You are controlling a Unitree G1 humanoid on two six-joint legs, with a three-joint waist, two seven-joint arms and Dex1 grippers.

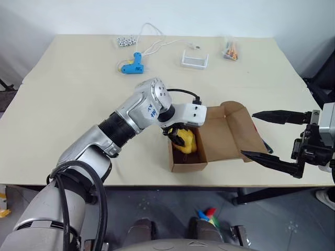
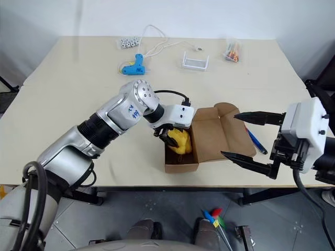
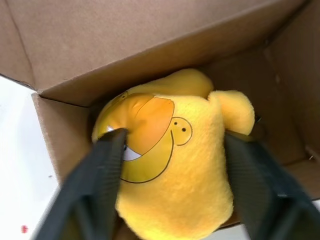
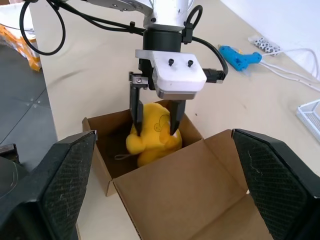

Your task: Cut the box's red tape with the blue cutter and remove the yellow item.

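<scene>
The box [image 1: 188, 166] stands open near the table's front edge, its flaps folded out to the right. The yellow item [image 1: 186, 140], a soft toy with a drawn smile, lies inside it. My left gripper [image 4: 155, 131] reaches down into the box, and its fingers [image 3: 100, 170] press on both sides of the toy. To the right of the box, my right gripper [image 1: 248, 134] hovers open with nothing in it. The blue cutter [image 2: 255, 140] lies on the table beside the right flap. The red tape is out of view.
At the back of the table are a light-blue glue gun [image 1: 132, 64] with a white cord, a small white wire rack [image 1: 194, 59], a bag of coloured bits [image 1: 230, 51] and some beads [image 1: 125, 42]. The table's front edge runs just below the box.
</scene>
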